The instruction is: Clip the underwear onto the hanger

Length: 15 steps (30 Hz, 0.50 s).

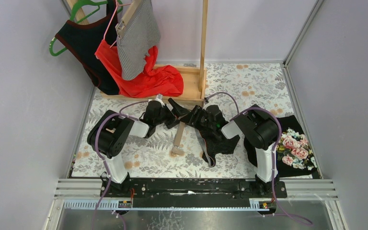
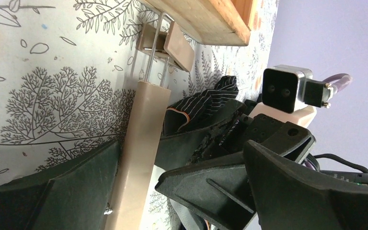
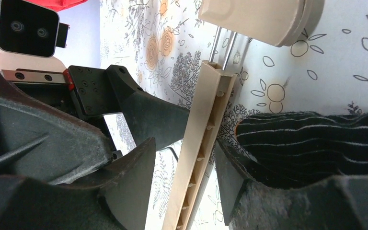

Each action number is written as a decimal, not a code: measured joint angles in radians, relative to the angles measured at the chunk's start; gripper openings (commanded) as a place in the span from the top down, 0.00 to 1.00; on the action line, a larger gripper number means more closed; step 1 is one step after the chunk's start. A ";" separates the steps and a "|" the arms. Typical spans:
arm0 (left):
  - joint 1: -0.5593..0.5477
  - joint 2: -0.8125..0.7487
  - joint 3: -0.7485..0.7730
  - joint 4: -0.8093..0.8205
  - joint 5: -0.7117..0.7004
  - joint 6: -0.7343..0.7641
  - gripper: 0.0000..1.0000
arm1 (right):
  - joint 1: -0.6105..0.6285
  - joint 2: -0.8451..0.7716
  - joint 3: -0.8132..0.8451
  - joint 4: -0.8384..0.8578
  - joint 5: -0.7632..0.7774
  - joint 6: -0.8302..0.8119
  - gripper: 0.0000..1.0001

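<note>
My left gripper (image 2: 182, 148) stood wide open astride the beige plastic clip hanger (image 2: 141, 143), seemingly to steady it; my right gripper (image 3: 184, 143) flanked it too, clamped or not I couldn't tell, with the black pinstriped underwear (image 3: 306, 139) bunched alongside, mid-scene, probably for clipping

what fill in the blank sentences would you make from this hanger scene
The underwear beside the beige hanger is black with thin ___ stripes.
The left gripper has its jaws wide ___.
The garment drooping onto the base of the wooden rack is ___.

Missing words: white; open; red
</note>
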 measured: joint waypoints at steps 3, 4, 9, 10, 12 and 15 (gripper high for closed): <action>0.000 -0.004 -0.014 0.021 0.010 -0.005 0.00 | -0.003 0.008 -0.010 0.026 -0.008 0.007 0.47; 0.000 -0.006 -0.019 0.026 0.013 -0.008 0.00 | -0.004 0.013 -0.012 0.038 -0.012 0.010 0.47; 0.002 -0.017 -0.046 0.052 0.029 -0.019 0.00 | -0.011 0.035 -0.019 0.089 -0.028 0.030 0.49; 0.002 -0.017 -0.049 0.056 0.033 -0.022 0.01 | -0.013 0.040 -0.021 0.100 -0.031 0.034 0.49; 0.002 -0.017 -0.059 0.076 0.038 -0.028 0.02 | -0.015 0.050 -0.025 0.126 -0.036 0.045 0.50; 0.007 -0.017 -0.078 0.112 0.050 -0.046 0.02 | -0.020 0.071 -0.026 0.165 -0.051 0.060 0.54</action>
